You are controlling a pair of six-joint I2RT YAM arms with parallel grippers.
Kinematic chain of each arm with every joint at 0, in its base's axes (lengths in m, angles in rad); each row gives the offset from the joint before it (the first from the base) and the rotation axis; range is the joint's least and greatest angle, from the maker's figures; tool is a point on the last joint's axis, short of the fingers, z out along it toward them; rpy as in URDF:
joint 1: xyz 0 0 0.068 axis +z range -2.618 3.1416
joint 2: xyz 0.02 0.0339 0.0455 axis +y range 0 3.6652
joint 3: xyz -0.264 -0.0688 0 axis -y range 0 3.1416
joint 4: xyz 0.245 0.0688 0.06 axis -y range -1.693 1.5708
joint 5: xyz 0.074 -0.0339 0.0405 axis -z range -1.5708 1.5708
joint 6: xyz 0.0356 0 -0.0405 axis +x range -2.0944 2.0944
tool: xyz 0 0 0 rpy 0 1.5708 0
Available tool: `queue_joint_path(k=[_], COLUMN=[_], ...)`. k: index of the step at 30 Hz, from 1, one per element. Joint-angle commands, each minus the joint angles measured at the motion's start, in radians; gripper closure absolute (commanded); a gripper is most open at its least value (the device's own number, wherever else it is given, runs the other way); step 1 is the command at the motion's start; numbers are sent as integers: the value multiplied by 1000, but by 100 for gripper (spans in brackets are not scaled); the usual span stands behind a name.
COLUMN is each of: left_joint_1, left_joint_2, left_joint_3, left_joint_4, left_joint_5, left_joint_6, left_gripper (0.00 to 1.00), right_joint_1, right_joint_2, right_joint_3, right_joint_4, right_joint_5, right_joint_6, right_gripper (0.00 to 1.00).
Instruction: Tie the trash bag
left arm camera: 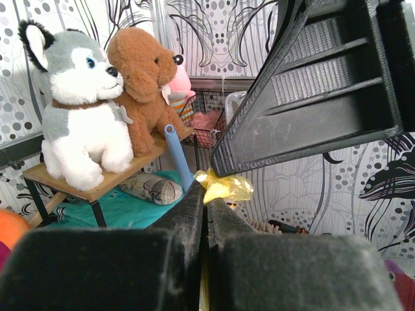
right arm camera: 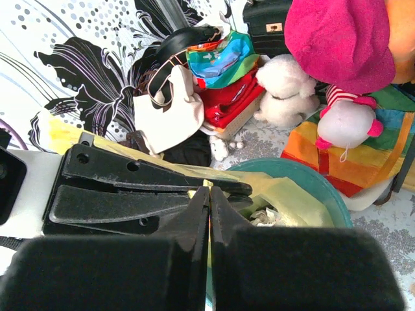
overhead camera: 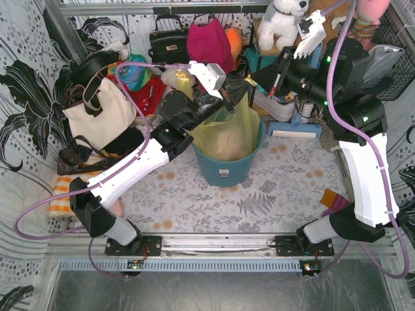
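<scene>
Now the left gripper [left arm camera: 206, 194] and right gripper [right arm camera: 209, 189] each pinch the trash bag [overhead camera: 227, 133] above the teal bin [overhead camera: 227, 170].

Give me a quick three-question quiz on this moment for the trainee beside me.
1. True or false: the trash bag is wholly outside the teal bin.
2. What is the left gripper pinching? A) the bin's rim B) the bag's yellow plastic C) nothing
3. Short answer: how do the right gripper's jaws stand?

Key: 1 false, the bag sits in the bin with its top pulled up. 2 B. 3 shut, with a sliver of yellow plastic between the fingers, close against the left gripper.
</scene>
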State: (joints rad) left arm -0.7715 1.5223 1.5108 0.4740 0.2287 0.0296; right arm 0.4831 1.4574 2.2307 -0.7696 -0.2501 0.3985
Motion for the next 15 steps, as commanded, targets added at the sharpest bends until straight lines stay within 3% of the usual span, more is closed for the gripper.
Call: queue_joint_path(k=[1, 6, 9, 14, 15], left_joint_1=[5, 5, 5, 5, 5], left_joint_2=[14, 17, 16, 0, -7], left_joint_3=[40, 29, 20, 7, -1], left_joint_4=[16, 15, 21, 48, 64], left_joint_5=[-5, -21, -24, -31, -35], left_joint_6=[-3, -7, -9, -19, -23], left_gripper=[92, 92, 87, 89, 89], right_joint_1=[3, 3, 3, 3, 2], right_joint_2=[-25, -35, -43, -45, -46], right_joint_3=[38, 44, 36, 29, 24], right_joint_4=[24, 42, 54, 45, 39], right_joint_5=[-3, -9, -4, 4, 7], right_joint_6=[-7, 4, 8, 19, 23], right_gripper=[100, 100, 100, 100, 88])
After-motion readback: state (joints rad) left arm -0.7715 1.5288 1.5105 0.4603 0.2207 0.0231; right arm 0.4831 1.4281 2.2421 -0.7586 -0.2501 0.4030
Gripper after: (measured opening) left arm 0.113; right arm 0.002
